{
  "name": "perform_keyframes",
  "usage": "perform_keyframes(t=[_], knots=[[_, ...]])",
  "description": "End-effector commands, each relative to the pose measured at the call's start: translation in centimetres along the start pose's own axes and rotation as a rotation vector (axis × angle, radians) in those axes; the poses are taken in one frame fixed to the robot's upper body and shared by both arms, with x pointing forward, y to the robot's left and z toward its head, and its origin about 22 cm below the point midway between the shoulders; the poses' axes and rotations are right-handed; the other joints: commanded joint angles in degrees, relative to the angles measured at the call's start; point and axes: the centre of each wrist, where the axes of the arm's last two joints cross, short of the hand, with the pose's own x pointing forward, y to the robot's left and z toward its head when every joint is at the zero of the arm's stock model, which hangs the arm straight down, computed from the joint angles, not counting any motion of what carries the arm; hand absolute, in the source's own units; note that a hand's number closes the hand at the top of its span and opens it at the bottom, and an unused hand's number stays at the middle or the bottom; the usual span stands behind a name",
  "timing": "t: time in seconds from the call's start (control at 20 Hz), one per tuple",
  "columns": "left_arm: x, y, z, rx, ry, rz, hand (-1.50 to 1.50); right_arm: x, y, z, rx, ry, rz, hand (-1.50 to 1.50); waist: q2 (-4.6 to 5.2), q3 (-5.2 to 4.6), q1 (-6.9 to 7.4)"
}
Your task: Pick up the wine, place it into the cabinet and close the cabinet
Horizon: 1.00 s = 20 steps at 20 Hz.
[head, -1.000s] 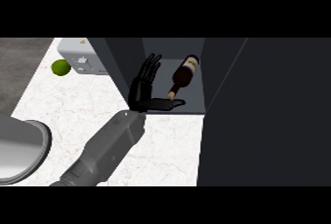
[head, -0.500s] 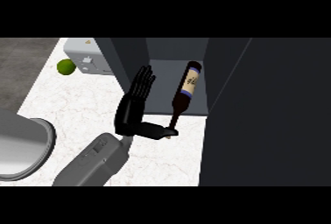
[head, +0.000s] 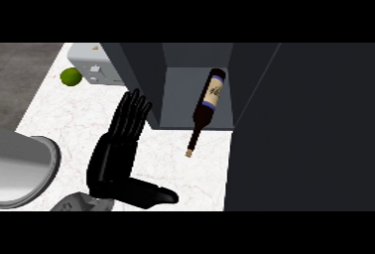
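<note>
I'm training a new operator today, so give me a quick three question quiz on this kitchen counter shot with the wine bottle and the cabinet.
1. True or false: the hand is curled round the wine bottle.
2. Where does the bottle's neck point? A) out of the cabinet over the counter; B) into the cabinet's back; C) straight up.
3. Fill in: the small round thing beside the white appliance is coloured ____.

Key
1. False: its fingers are straight and it is apart from the bottle.
2. A: the bottle lies tilted, base inside, neck sticking out.
3. Green, the round fruit.
</note>
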Motion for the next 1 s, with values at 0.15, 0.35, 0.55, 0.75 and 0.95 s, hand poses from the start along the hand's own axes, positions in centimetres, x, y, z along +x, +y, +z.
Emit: perform_keyframes(t=[0.15,0.35,0.55,0.75,0.95], knots=[[2.5,0.4,3.6,0.068,-0.034,-0.014,-1.50,1.1,-0.8,1.1,0.230,0.067,0.126,1.50,0.09,-0.01,-0.37],[3.5,1.8,6.4,0.106,-0.050,-0.059,-1.50,0.9,0.2,0.5,0.386,0.070,0.118,1.50,0.13,-0.03,0.02],[7.1,4.0,7.4,0.135,-0.083,-0.116,-1.50,0.4,3.0,1.0,0.451,0.150,0.007,1.50,0.03,-0.06,0.50],[7.8,6.0,9.5,0.170,-0.089,-0.091,-1.50,2.4,4.5,1.8,0.510,0.112,-0.064,1.50,0.05,-0.09,0.15],[10.5,7.2,11.0,0.183,-0.085,-0.089,-1.50,3.6,6.6,1.8,0.535,0.101,-0.079,1.50,-0.09,-0.10,0.36]])
